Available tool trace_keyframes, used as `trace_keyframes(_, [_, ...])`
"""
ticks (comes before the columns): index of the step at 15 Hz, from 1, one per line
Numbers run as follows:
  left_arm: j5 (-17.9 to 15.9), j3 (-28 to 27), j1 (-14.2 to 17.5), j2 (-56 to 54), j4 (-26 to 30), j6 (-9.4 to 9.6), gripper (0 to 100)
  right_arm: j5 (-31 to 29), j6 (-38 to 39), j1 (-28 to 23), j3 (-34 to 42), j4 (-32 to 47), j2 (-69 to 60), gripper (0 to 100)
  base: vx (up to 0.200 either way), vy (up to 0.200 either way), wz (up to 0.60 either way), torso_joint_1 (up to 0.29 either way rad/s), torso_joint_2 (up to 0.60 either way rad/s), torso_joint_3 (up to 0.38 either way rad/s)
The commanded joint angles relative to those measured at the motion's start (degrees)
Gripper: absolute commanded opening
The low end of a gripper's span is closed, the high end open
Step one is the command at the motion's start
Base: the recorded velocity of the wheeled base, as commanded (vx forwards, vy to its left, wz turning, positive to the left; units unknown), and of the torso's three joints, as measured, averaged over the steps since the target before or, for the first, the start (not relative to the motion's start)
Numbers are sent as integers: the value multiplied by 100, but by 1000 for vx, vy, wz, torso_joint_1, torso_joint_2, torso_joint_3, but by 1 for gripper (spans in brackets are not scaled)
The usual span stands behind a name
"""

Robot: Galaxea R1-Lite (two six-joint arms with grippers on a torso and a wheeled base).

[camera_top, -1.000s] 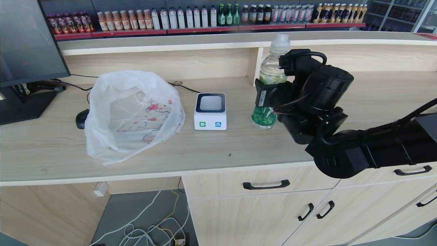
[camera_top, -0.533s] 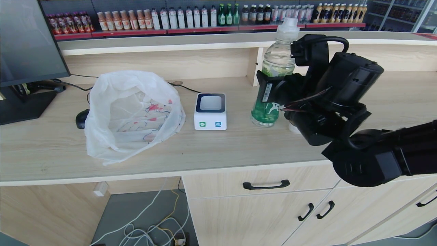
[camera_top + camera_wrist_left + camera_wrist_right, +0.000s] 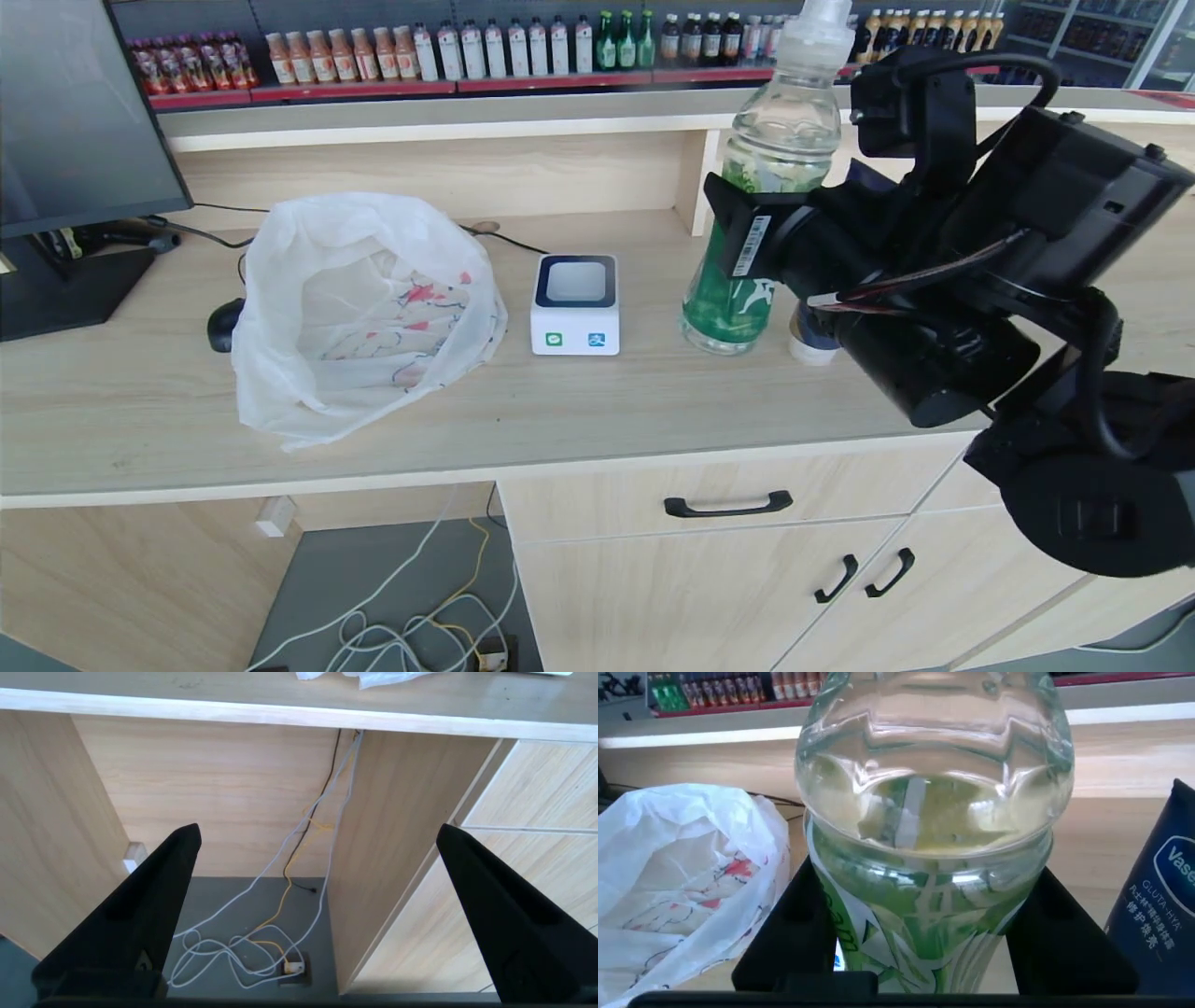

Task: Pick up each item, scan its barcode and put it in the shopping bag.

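Just right of the scanner (image 3: pixel 576 304), your right jaws clamp the bottle (image 3: pixel 738 299) upright; scanning and bagging remain, the shopping bag (image 3: pixel 359 313) looking empty. Below the surface (image 3: pixel 187 686), your left jaws gape wide, holding nothing. At the right wrist, the bottle sits gripped at its label.

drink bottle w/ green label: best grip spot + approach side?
Grip the drink bottle at the straight green-label band, mid-body, coming in level from the robot's right, as the right gripper does now. It is upright; above the label the shoulder tapers to a narrow cap, likely to slip. That side also keeps clear of the scanner.
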Motion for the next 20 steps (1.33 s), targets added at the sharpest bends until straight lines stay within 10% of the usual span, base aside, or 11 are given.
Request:
trace_keyframes(1, [1, 0, 1, 9, 0, -2, 100, 1, -1, 184, 255, -35, -362, 0, 0, 0, 0, 0, 0, 0])
trace_keyframes(11, [1, 0, 1, 9, 0, -2, 100, 370, 667, 694, 2241, -782, -1470, 0, 0, 0, 0, 0, 0, 0])
trace_keyframes(20, [1, 0, 1, 0, 0, -2, 100, 2523, 1853, 668, 2847, -1274, -1602, 0, 0, 0, 0, 0, 0, 0])
